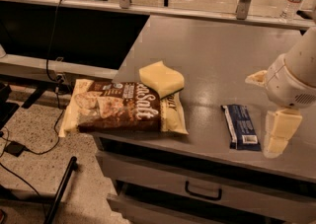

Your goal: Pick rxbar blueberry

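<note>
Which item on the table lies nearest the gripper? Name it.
The rxbar blueberry: the small navy bar beside the gripper at right; chip bag and yellow sponge lie farther left.

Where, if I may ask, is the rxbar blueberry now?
In the camera view, the rxbar blueberry lies front-right on the table, right of the chip bag, just left of the gripper.

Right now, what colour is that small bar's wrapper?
The rxbar blueberry is navy, white end label; camera view. The gripper hangs beside it.
</note>
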`<state>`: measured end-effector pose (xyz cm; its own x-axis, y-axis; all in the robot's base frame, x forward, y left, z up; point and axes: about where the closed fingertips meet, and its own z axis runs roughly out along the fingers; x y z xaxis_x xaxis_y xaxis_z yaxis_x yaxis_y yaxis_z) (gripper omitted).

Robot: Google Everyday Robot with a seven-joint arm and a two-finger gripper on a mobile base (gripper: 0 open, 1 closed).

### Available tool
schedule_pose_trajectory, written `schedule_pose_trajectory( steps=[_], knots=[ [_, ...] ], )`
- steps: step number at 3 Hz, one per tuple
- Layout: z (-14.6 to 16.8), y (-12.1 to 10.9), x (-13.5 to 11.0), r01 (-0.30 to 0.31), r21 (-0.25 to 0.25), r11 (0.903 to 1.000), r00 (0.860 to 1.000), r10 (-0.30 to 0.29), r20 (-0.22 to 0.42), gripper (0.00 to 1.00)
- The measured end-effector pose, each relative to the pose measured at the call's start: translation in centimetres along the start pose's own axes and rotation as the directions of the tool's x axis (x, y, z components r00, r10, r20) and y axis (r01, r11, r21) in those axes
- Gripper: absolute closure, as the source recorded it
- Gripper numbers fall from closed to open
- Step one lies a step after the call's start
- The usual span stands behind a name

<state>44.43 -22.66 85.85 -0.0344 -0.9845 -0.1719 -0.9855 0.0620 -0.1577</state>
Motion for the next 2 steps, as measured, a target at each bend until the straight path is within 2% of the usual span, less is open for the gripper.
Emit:
schedule_pose_trajectory(
  steps=[2],
  knots=[
    [2.8,1.3,-0.6,0.055,-0.062,0.9966,0.998,-0.057,-0.031,0.00]
  ],
)
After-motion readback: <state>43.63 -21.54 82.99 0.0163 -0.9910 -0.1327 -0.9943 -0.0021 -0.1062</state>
